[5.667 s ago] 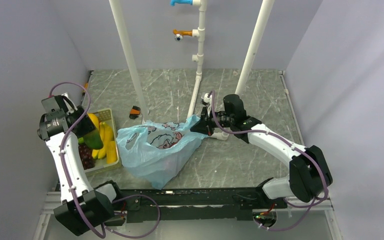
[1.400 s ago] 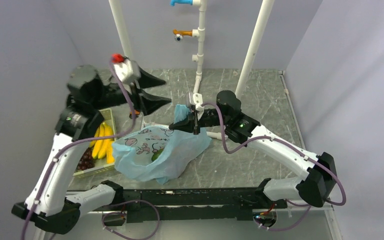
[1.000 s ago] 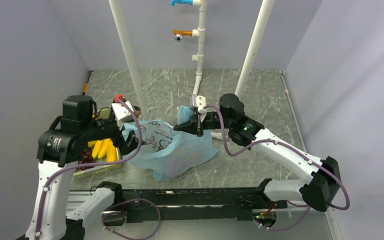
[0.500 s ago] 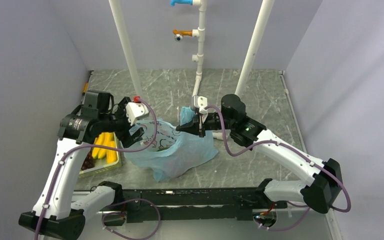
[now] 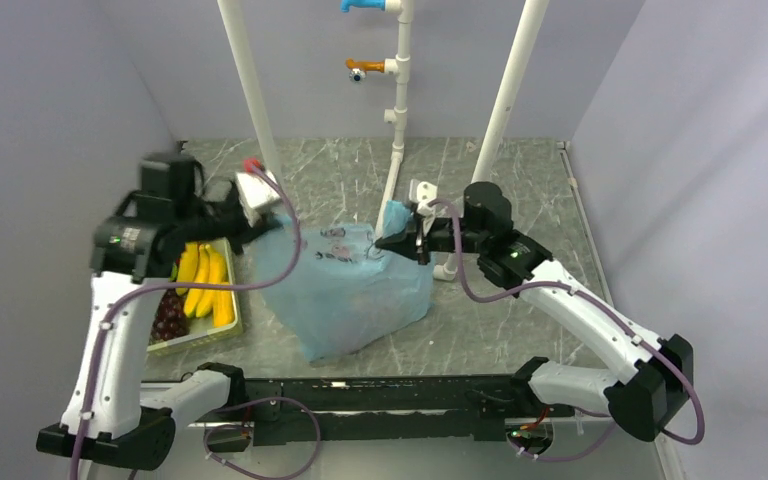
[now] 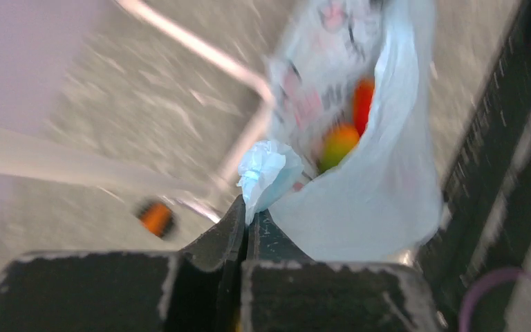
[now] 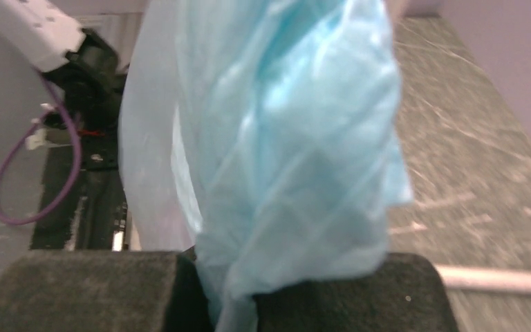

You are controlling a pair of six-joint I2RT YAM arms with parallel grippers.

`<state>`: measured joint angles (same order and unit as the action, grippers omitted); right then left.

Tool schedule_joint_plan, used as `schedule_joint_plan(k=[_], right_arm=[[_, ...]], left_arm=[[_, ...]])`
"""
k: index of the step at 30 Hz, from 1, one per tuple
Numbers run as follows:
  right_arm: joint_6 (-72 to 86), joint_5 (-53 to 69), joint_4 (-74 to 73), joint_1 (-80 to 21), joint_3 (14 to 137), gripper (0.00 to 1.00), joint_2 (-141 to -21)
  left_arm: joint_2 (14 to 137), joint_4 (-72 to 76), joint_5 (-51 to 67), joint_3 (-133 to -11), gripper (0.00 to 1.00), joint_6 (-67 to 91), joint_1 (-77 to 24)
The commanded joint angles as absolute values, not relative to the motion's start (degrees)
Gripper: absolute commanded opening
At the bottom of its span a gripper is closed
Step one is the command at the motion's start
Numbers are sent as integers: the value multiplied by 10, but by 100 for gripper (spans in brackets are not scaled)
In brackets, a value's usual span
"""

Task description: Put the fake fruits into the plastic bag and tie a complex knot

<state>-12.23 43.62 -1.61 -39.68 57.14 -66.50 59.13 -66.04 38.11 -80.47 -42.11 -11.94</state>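
The light-blue plastic bag (image 5: 345, 290) hangs lifted and stretched between both grippers. My left gripper (image 5: 278, 222) is shut on the bag's left top corner, and the left wrist view shows a crumpled tuft of plastic (image 6: 266, 169) sticking out past the closed left gripper (image 6: 249, 211). Through the bag's open mouth I see an orange-green mango (image 6: 337, 142) and a red fruit (image 6: 363, 104) inside. My right gripper (image 5: 400, 242) is shut on the bag's right top corner (image 5: 393, 216), and bunched plastic (image 7: 283, 138) fills the right wrist view above the right gripper (image 7: 238, 308). No knot shows.
A pale basket (image 5: 232, 300) at the left holds yellow bananas (image 5: 205, 285) and a dark grape bunch (image 5: 168, 316). White pipes (image 5: 250, 90) (image 5: 397, 150) (image 5: 508, 95) stand behind the bag. A small orange object (image 6: 155, 218) lies on the marble table (image 5: 520, 190).
My left gripper has shut on the bag's left corner and risen up and back. The bag went from slumped on the table to hanging taut, and the right gripper rose.
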Motion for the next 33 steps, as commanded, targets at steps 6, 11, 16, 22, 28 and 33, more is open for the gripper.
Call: schedule_joint_plan(k=[6, 11, 16, 22, 28, 33], right_arm=[[-126, 409, -109, -326, 627, 0, -626], [-145, 416, -179, -326, 585, 0, -626], [-110, 408, -168, -328, 547, 0, -638], [-127, 345, -211, -349, 558, 0, -730], [-196, 251, -231, -404, 510, 0, -753], [-202, 193, -231, -430, 500, 0, -807]], left_arm=[[599, -498, 609, -988, 0, -204, -77], [539, -675, 541, -782, 0, -432, -77], [567, -837, 527, -717, 0, -629, -92], [598, -854, 380, -594, 0, -721, -235], [611, -786, 316, -503, 0, -743, -280], [651, -730, 296, -468, 0, -749, -280]])
